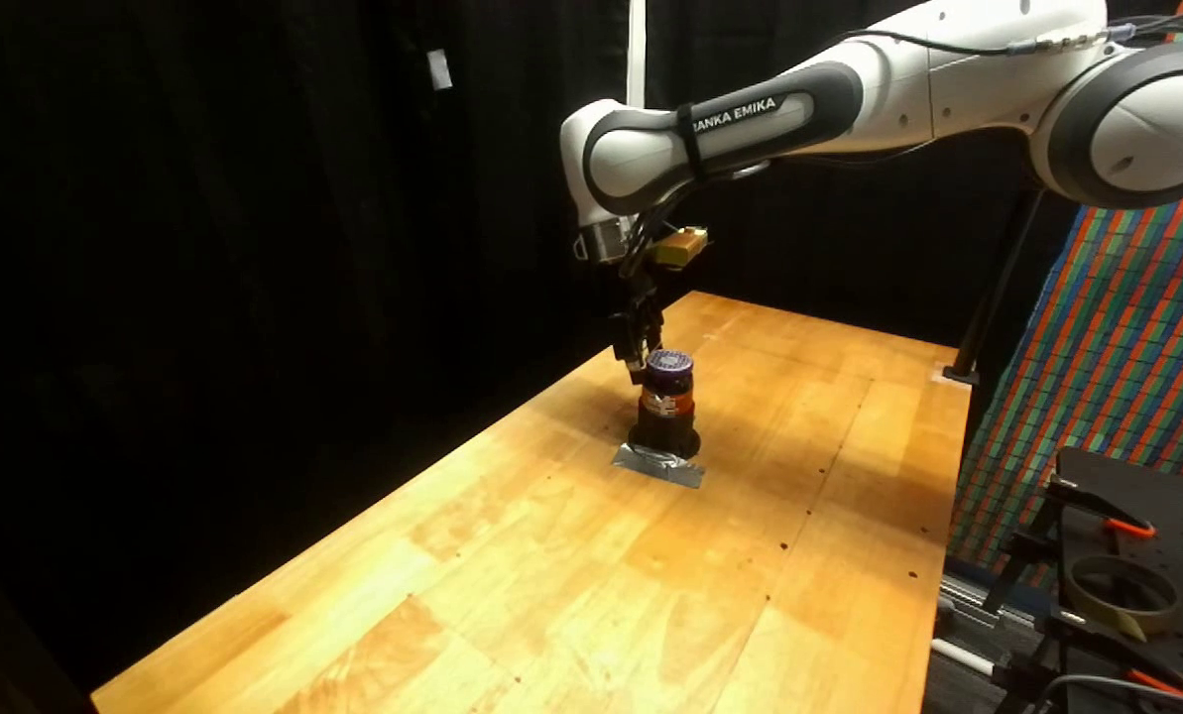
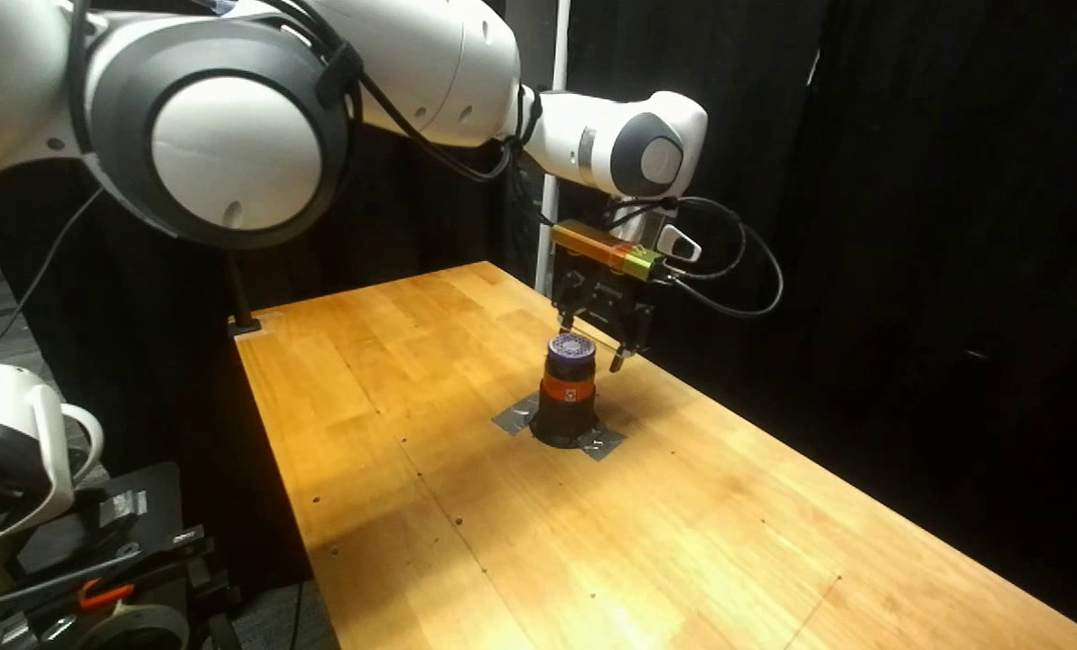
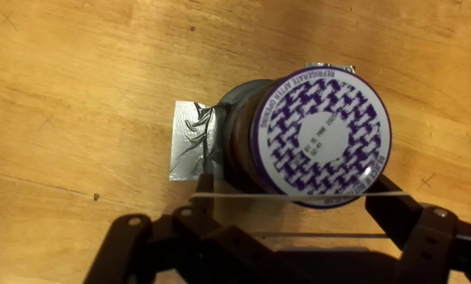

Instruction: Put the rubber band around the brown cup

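Observation:
The brown cup appears as a dark reddish-brown jar (image 1: pixel 667 405) with an orange label and a purple-and-white lid. It stands upright on the table in both exterior views (image 2: pixel 568 388); its lid (image 3: pixel 322 136) fills the right-centre of the wrist view. My gripper (image 1: pixel 648 359) is open beside the cup, pointing down, with fingertips near lid height (image 2: pixel 595 343). The pale rubber band (image 3: pixel 243 195) is stretched between the two spread fingers in the wrist view (image 3: pixel 298 192). Its front strand crosses over the lid's near edge in the picture; the back strand lies off the lid. The band is not around the cup.
The cup sits in a black round base (image 2: pixel 563 426) held to the wooden table (image 1: pixel 591 595) by silver tape (image 3: pixel 192 142). The table's long edge and a black curtain (image 1: pixel 254 297) lie close behind the gripper. A cart with tools (image 1: pixel 1136 555) stands beside the table.

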### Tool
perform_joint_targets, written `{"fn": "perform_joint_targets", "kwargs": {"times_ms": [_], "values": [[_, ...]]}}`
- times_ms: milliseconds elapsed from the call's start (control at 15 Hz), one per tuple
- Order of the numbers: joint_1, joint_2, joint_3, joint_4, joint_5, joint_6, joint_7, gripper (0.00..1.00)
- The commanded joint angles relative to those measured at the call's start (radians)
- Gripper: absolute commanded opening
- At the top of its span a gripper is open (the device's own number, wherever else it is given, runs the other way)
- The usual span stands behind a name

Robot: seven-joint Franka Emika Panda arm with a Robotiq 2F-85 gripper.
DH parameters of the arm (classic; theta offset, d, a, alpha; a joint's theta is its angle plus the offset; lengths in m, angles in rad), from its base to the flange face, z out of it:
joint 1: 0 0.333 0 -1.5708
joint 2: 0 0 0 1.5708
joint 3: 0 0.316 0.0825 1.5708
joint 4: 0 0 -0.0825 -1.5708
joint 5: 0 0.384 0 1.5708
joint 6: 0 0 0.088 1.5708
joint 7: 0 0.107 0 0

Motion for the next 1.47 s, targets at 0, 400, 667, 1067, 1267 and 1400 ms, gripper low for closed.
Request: {"fn": "perform_joint_targets", "kwargs": {"times_ms": [0, 400, 667, 1067, 1267, 1400], "values": [[0.024, 0.045, -0.018, 0.098, -0.025, -0.089, 0.01, 1.0], [0.046, 0.035, -0.03, 0.069, -0.042, -0.139, 0.002, 1.0], [0.056, 0.01, -0.041, 0.016, -0.06, -0.115, 0.019, 1.0], [0.055, -0.074, -0.054, -0.132, -0.06, -0.02, 0.036, 1.0], [0.047, -0.16, -0.054, -0.286, -0.06, 0.086, 0.023, 1.0], [0.041, -0.21, -0.051, -0.372, -0.058, 0.152, 0.016, 1.0]]}}
